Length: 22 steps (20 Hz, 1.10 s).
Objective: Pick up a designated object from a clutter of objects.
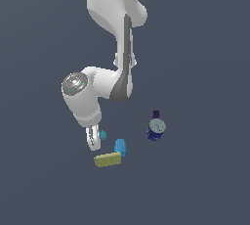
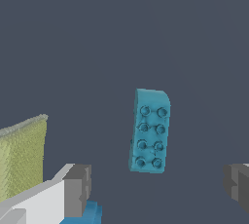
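Exterior view: the white Franka arm [image 1: 105,48] is seen bent down from the top of the frame, with its white two-finger gripper [image 1: 93,138] low over the flat dark grey-blue floor [image 1: 205,185]. No edge or corner of the floor is in frame. A small bit of the teal-cyan studded toy brick [image 1: 103,134] is seen just beside the fingers, on the exterior view's right of them; the rest is hidden by the gripper, and contact cannot be told here. The smooth light-blue cylinder [image 1: 120,147] is seen near the gripper, further to the exterior view's right, with the yellow-green rectangular block [image 1: 107,160] just beside it, nearer the frame's lower edge. The dark blue can with a pale grey-white round top [image 1: 156,127] is seen well apart from those, toward the exterior view's right. Wrist view: the teal-cyan brick [image 2: 150,131] is seen lying flat on the floor [image 2: 121,33], studs up in two rows, between the two grey finger pads [image 2: 78,189] and touched by neither. The gripper [image 2: 158,186] is spread wide, with nothing pinched. A textured face of the yellow-green block [image 2: 22,155] is seen beside one finger. A light-blue patch [image 2: 87,214] is seen beside that finger's pad, most likely the cylinder; too little is shown to be sure.
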Tool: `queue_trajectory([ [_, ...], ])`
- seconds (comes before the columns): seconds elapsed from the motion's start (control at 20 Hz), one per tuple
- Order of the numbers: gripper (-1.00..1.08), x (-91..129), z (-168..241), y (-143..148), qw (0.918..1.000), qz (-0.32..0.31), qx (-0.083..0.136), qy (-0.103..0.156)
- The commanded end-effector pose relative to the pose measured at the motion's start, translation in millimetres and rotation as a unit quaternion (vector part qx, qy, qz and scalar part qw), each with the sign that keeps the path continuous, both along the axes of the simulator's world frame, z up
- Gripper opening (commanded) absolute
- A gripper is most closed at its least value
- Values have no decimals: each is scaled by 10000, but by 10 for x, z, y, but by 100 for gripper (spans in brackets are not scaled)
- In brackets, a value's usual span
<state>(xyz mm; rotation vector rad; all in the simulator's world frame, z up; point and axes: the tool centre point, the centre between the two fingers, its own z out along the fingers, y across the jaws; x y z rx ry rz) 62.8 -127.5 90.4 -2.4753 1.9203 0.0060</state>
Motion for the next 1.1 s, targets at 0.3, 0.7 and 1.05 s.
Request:
queue_trajectory([
  [0.3, 100, -21, -175, -109, 9989, -468, -44, 13],
  [0.7, 100, -26, -270, -109, 9989, -465, -43, 16],
  [1.05, 100, -35, -610, -109, 9988, -483, -44, 15],
])
